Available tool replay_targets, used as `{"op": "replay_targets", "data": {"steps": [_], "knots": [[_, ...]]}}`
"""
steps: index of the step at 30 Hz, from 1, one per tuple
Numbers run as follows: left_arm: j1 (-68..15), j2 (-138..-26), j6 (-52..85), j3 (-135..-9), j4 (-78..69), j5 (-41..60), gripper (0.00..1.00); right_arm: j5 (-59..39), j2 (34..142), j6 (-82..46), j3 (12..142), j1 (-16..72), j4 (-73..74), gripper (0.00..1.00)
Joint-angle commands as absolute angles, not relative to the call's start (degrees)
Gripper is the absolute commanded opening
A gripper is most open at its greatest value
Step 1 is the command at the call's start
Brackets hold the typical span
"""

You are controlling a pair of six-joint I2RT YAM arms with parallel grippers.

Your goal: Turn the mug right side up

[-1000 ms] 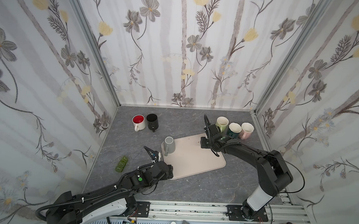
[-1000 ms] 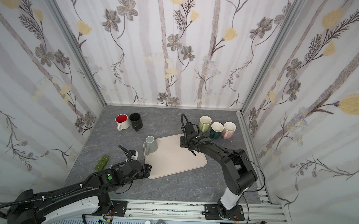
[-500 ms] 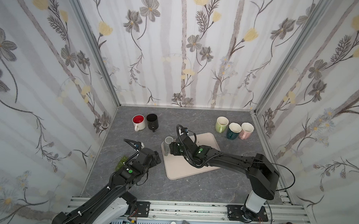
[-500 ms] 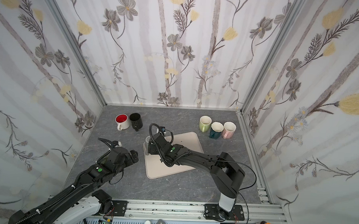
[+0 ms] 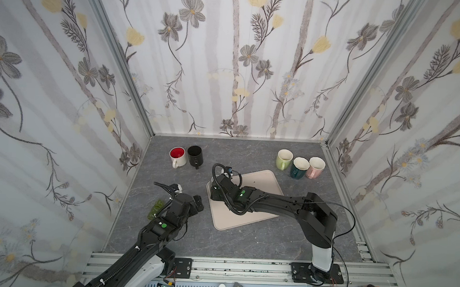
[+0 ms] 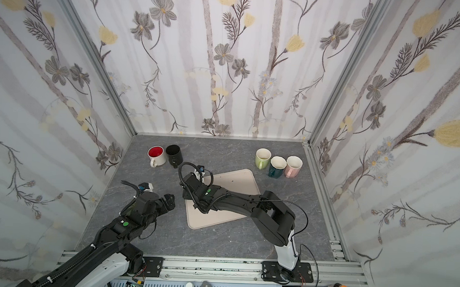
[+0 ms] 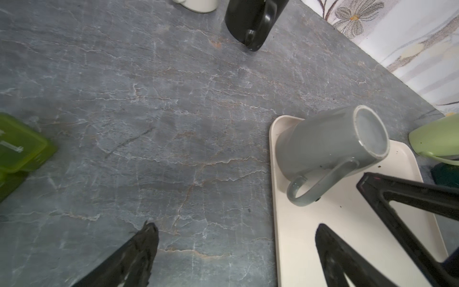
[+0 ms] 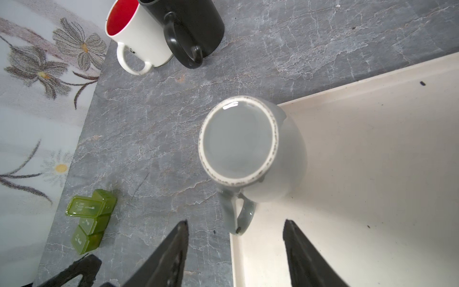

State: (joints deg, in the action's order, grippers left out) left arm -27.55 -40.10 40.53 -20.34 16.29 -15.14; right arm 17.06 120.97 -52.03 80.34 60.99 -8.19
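Closing the spread, empty right pincer off-centre could knock the upturned grey mug off the tray by its far-left corner; the left pincer gapes empty.

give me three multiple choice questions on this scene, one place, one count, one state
1. Where does the grey mug stand? A) on the bare tabletop B) in a corner of the cream tray C) stacked on another mug
2. How many mugs stand mouth up? A) three B) five C) six
3. The grey mug is: A) on its side B) right side up C) upside down
Key: 1 B, its rim sits inside the tray's corner; 2 B, white mug, black mug, green mug, teal mug, pink mug; 3 C, its flat base faces up.
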Motion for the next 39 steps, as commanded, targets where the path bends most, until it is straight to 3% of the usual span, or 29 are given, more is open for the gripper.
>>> {"op": "replay_targets", "data": {"steps": [1,12,25,39], "knots": [[-27.43,-37.24,38.8,-19.61,14.91,-19.81,1.0,18.13,122.46,-53.0,81.89,60.8,-9.9,0.61],[-27.38,-34.45,39.01,-17.89,14.64,-19.49,1.0,17.02,126.79,-51.16,86.84,59.55,-15.93,0.57],[-27.41,-34.79,39.29,-16.99,12.94,-17.64,1.0,19.31,121.49,-50.25,80.63,55.99,-18.76,0.52],[-27.44,-35.07,38.94,-16.35,11.26,-15.56,1.0,16.68,122.24,-44.64,83.56,54.77,-23.03,0.48]]}}
